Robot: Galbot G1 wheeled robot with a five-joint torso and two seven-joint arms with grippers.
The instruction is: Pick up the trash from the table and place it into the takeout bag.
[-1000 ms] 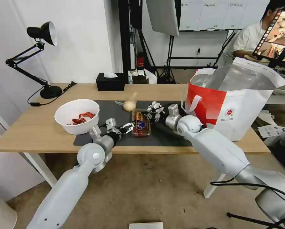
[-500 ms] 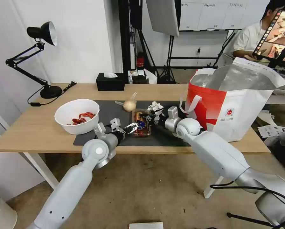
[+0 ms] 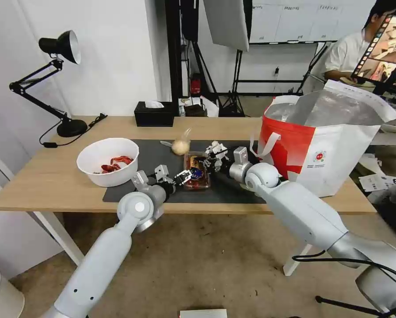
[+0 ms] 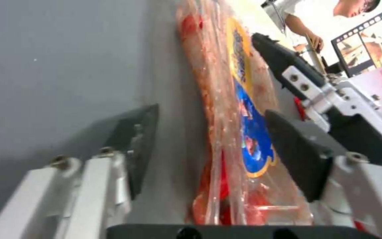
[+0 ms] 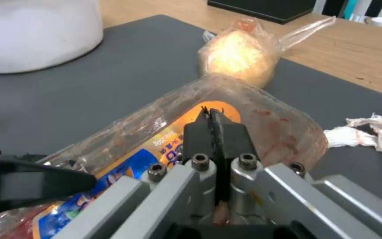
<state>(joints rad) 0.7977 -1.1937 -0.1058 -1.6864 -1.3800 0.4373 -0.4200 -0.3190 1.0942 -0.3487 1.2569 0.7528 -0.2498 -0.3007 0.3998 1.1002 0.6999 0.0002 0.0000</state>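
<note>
Left gripper (image 4: 209,146), fingers spread, straddles the clear tray (image 3: 196,170) as right gripper (image 5: 213,124), fingers pressed together, steadies it; closing and lifting toward the takeout bag (image 3: 339,145) looks next.

Place: a robot lab or recording studio, not a home.
Lighting gear: a softbox (image 3: 226,22) hangs at top centre of the head view, with black tripod stands (image 3: 237,84) below it.
Back wall: whiteboard-like panels (image 3: 291,20) across the upper right.
Workstation: a person sits at a monitor (image 3: 390,44) in the upper right corner.
Staged set: a light-wood table (image 3: 52,181) with a desk lamp (image 3: 52,79) at the upper left.
Floor: bare beige, cable (image 3: 339,260) trailing at lower right.
</note>
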